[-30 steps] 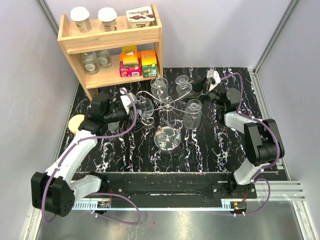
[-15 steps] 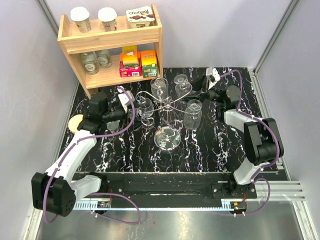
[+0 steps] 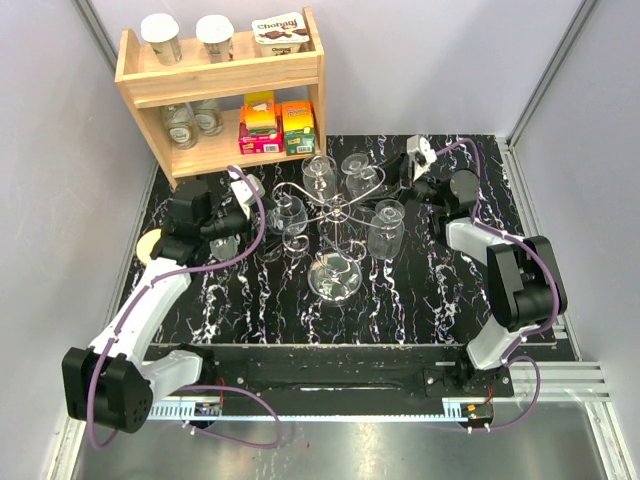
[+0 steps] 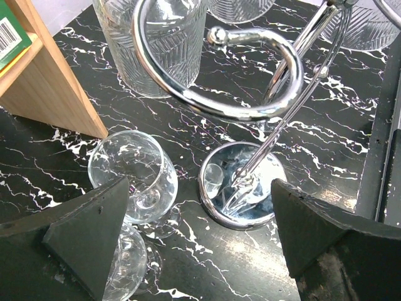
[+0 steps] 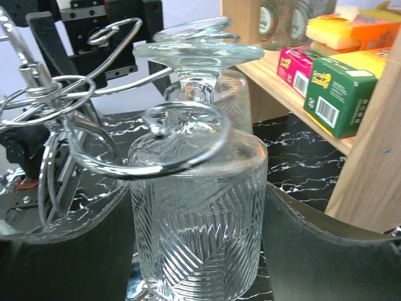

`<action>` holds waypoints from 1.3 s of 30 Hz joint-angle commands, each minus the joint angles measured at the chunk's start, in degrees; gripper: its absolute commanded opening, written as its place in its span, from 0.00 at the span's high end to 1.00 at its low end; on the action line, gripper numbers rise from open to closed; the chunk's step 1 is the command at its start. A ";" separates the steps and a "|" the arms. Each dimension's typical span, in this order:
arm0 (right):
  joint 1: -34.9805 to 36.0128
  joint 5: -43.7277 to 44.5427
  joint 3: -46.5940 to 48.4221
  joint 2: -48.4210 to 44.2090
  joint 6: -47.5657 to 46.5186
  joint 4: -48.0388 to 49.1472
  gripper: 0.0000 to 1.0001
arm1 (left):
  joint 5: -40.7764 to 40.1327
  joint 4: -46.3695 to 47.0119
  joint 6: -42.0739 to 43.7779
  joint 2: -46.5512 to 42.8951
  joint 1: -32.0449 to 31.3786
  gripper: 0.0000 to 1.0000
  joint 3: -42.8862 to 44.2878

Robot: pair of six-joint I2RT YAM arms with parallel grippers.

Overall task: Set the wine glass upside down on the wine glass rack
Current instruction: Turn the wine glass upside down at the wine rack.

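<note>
Wine glass (image 5: 199, 188) inverted, foot up, clamped by the bowl in right gripper (image 5: 197, 207); upper centre of overhead frame, against a scroll arm of wine glass rack (image 3: 337, 212); stem seating unclear, so hang and release probably not yet done; left gripper (image 4: 197, 188) jaws wide, empty.

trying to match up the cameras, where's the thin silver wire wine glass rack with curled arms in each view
top external: thin silver wire wine glass rack at table centre.
left wrist: rack in the centre, curl above its disc base.
right wrist: rack on the left and in the centre.
shared landmark: wooden shelf.
</note>
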 commanded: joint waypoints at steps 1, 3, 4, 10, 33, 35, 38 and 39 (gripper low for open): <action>1.39 -2.30 0.52 -4.88 0.37 15.18 1.00 | 0.08 2.59 -0.49 -0.23 0.67 0.01 2.52; 1.66 -2.12 -0.01 -5.41 0.46 15.27 1.00 | 0.08 2.68 -0.66 -0.32 0.76 0.01 2.43; 1.57 -2.12 -0.18 -5.58 0.46 15.36 1.00 | 0.25 2.68 -0.58 -0.23 0.76 0.01 2.43; 1.57 -2.21 -1.59 -7.60 0.37 15.53 1.00 | 0.34 2.95 -0.49 -0.67 1.11 0.01 1.99; -0.44 5.00 -7.66 -9.89 -4.29 16.32 1.00 | 0.87 1.80 0.83 -0.84 1.37 0.01 1.99; -1.59 5.26 -7.57 -10.24 -3.50 16.32 1.00 | 0.96 1.98 0.74 -0.67 1.46 0.01 1.99; -3.43 4.91 -7.83 -11.21 -3.15 16.41 1.00 | 1.05 2.51 0.30 -0.58 1.55 0.01 1.99; -4.05 4.91 -8.09 -11.56 -3.06 16.50 1.00 | 1.13 2.42 0.30 -0.58 1.64 0.01 1.90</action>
